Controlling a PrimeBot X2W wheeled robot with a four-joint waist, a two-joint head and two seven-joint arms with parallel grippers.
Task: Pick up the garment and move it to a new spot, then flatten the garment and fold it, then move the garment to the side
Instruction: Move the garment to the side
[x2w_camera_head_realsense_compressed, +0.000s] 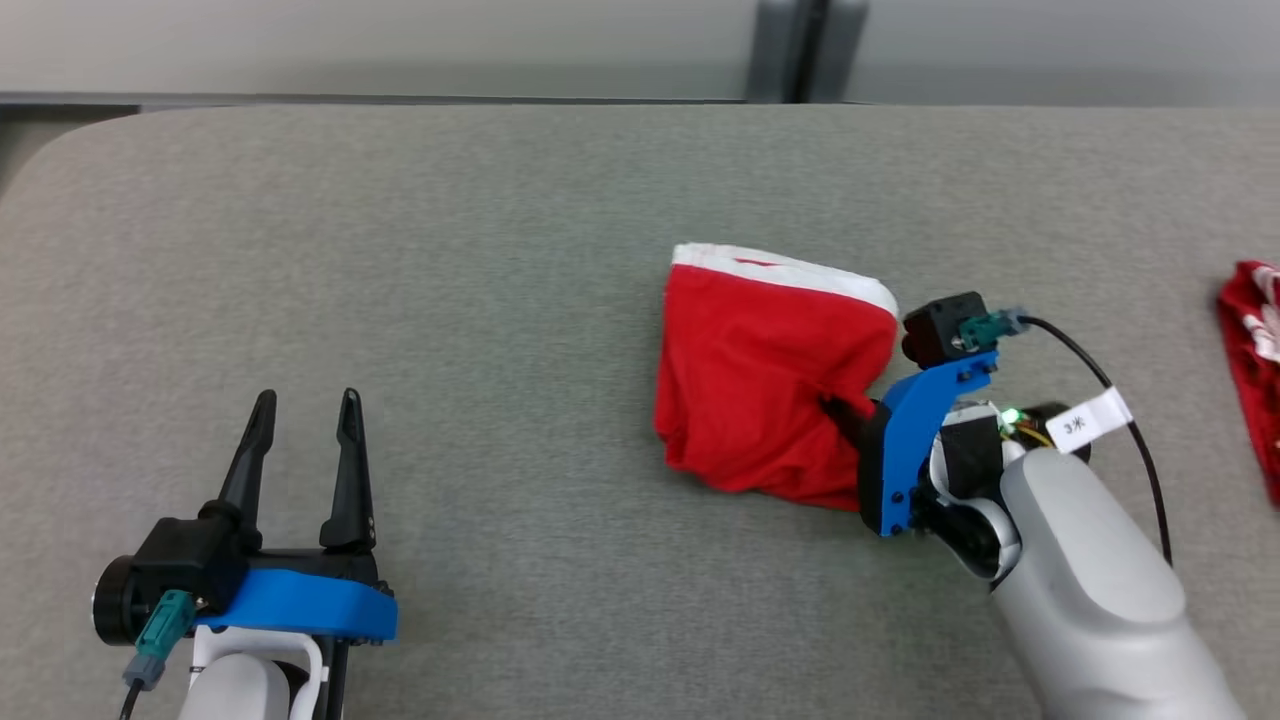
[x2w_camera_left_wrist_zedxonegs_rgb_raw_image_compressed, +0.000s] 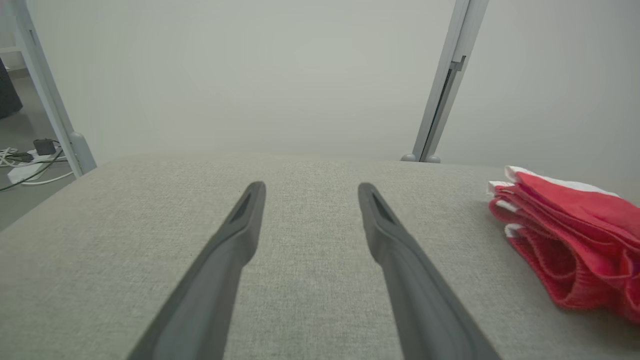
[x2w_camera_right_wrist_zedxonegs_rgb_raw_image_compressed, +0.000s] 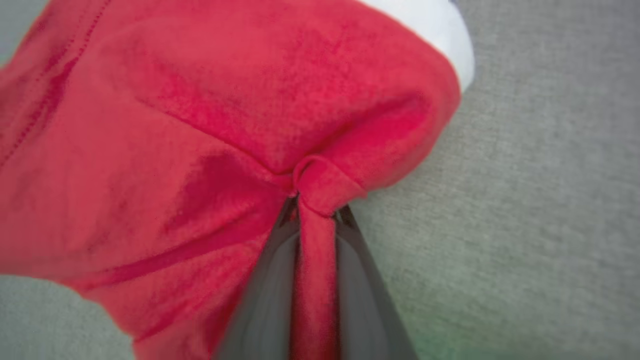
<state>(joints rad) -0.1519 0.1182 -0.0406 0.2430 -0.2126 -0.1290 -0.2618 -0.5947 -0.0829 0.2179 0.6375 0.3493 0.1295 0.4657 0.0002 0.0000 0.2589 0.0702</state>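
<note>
Item: red garment (x2w_camera_head_realsense_compressed: 760, 390), white-banded, lay bunched right of centre on the grey table (x2w_camera_head_realsense_compressed: 400, 250). Judged soft, light and limp; best taken at an edge fold. Right gripper (x2w_camera_head_realsense_compressed: 845, 412) was clamped on a pinch of its fabric; left gripper (x2w_camera_head_realsense_compressed: 305, 420) had fingers apart, holding nothing.

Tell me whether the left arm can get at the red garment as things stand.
Probably yes. The left pincer stands open, with bare table between it and the red garment. The right pincer grips a fold on the other side.
</note>
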